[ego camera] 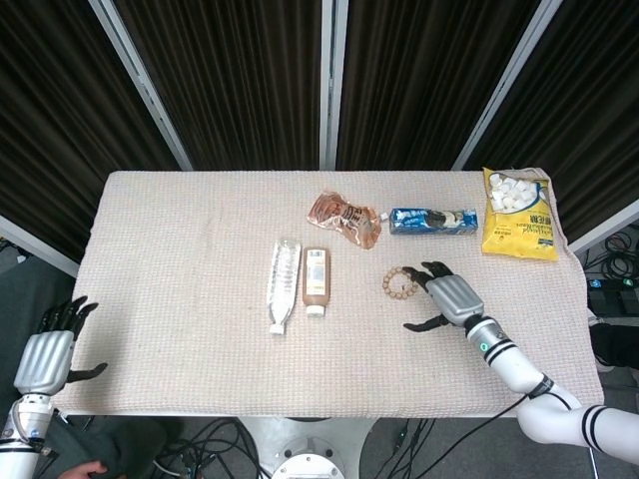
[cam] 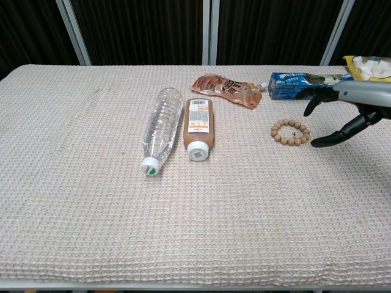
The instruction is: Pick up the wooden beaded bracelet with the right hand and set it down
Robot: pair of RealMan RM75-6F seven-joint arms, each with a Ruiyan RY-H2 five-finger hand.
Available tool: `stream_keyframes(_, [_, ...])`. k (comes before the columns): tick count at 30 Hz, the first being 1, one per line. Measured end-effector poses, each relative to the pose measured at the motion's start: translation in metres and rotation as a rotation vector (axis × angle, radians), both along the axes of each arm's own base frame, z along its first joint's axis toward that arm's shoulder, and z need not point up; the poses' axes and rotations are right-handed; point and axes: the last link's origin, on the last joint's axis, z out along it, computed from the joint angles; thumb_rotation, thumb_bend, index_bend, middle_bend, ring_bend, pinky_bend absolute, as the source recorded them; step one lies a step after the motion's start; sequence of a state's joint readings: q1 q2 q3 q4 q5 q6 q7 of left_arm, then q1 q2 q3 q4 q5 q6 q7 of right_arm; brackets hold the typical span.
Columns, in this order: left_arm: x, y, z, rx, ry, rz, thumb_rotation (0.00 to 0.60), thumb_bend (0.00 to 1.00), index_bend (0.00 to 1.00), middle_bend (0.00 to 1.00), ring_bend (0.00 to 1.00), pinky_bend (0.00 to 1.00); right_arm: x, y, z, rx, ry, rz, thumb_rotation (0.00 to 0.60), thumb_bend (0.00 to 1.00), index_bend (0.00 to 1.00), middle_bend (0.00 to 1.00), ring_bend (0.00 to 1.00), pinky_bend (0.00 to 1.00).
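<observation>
The wooden beaded bracelet point(ego camera: 399, 283) point(cam: 291, 132) lies flat on the cloth as a ring, right of the brown bottle. My right hand point(ego camera: 446, 297) point(cam: 342, 110) hovers just to its right with fingers spread and nothing in them; a small gap separates the fingertips from the beads. My left hand point(ego camera: 45, 353) hangs open off the table's near-left corner, seen only in the head view.
A clear water bottle point(cam: 158, 128) and a brown bottle point(cam: 197, 127) lie side by side at mid-table. Behind the bracelet lie a brown pouch point(cam: 225, 89), a blue cookie pack point(cam: 298, 85) and a yellow marshmallow bag point(ego camera: 518, 213). The woven tablecloth point(cam: 91, 201) covers the table.
</observation>
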State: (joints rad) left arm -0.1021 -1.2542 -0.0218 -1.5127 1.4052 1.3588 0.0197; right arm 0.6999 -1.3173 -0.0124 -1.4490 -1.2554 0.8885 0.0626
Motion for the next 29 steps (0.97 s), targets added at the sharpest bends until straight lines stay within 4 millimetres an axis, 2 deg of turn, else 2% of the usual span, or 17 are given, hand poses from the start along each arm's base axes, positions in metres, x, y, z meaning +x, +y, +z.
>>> stream_keyframes(1, [0.0,0.0,0.0,0.004,0.0,-0.003,0.6,0.0,0.14,0.06,0.0,0.0,-0.002,0.002,0.006,-0.047,-0.024,0.005,0.594,0.13,0.06,0.21,0.0,0.0])
stream_keyframes(3, [0.001,0.001,0.0,0.016,-0.001,-0.011,0.6,0.0,0.14,0.06,0.0,0.0,-0.006,0.006,0.017,-0.123,-0.06,0.009,0.6,0.19,0.07,0.22,0.0,0.0])
stream_keyframes(6, [0.001,0.003,0.0,0.031,0.0,-0.023,0.6,0.0,0.14,0.06,0.0,0.0,-0.019,0.019,0.039,-0.254,-0.111,0.006,0.6,0.22,0.07,0.22,0.0,0.0])
stream_keyframes(12, [0.006,0.006,-0.005,0.046,0.001,-0.046,0.6,0.0,0.14,0.06,0.0,0.0,-0.048,0.064,0.083,-0.487,-0.199,-0.005,0.6,0.23,0.08,0.22,0.0,0.0])
stream_keyframes(16, [0.008,0.008,-0.006,0.052,0.001,-0.056,0.6,0.0,0.14,0.06,0.0,0.0,-0.068,0.107,0.106,-0.594,-0.252,-0.035,0.6,0.23,0.08,0.2,0.0,0.0])
stream_keyframes(20, [0.01,0.01,-0.006,0.077,0.002,-0.066,0.6,0.0,0.14,0.06,0.0,0.0,-0.08,0.133,0.118,-0.588,-0.248,-0.071,0.6,0.22,0.06,0.15,0.0,0.0])
stream_keyframes(29, [0.01,0.01,-0.007,0.078,0.01,-0.057,0.6,0.0,0.14,0.06,0.0,0.0,-0.079,0.136,0.118,-0.536,-0.249,-0.083,0.6,0.23,0.05,0.15,0.0,0.0])
